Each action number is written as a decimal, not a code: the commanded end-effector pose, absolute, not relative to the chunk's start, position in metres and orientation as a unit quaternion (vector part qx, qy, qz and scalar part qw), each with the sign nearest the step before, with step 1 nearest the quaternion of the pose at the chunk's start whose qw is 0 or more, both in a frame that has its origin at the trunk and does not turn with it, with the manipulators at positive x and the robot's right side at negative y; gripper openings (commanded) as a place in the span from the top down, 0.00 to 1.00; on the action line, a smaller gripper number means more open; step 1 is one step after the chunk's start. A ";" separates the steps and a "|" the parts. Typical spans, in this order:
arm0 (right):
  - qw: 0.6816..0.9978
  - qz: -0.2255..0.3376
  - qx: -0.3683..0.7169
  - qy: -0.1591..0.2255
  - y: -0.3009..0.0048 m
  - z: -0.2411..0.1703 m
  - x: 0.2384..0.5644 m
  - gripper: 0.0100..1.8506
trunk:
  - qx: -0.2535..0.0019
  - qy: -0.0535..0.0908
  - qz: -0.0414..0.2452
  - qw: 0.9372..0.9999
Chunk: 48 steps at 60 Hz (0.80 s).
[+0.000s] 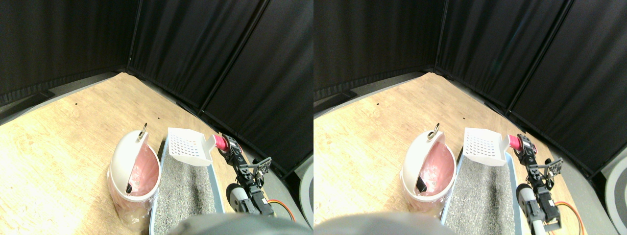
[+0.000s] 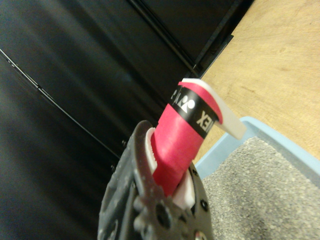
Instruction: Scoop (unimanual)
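A white slotted scoop (image 1: 188, 146) hangs in the air over the far end of the litter box (image 1: 157, 196), which is light blue and filled with grey litter (image 1: 186, 188). My right gripper (image 1: 228, 146) is shut on the scoop's pink wrapped handle (image 1: 220, 143), at the box's far right corner. In the wrist view the pink handle (image 2: 177, 145) sits clamped between the dark jaws, with the grey litter (image 2: 260, 195) and blue box rim (image 2: 280, 137) beyond it. I see nothing lying in the scoop.
A white bin (image 1: 133, 174) with a pink liner and a tilted swing lid stands just left of the box. Black curtains (image 1: 196, 49) close off the back and right. A wooden tabletop spreads to the left.
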<state>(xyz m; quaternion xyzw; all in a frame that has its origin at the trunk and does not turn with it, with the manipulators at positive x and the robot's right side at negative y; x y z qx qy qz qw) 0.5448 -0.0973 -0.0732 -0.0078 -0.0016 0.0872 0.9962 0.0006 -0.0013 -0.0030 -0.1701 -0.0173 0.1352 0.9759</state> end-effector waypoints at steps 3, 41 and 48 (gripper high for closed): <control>0.994 0.086 0.013 -0.061 -0.105 -0.059 0.541 0.97 | -0.157 -0.019 0.117 0.980; 0.993 0.036 0.047 -0.098 -0.176 -0.076 0.520 0.97 | -0.104 -0.002 0.046 0.993; 0.993 0.015 0.060 -0.103 -0.186 -0.085 0.516 0.97 | -0.097 0.004 0.039 0.995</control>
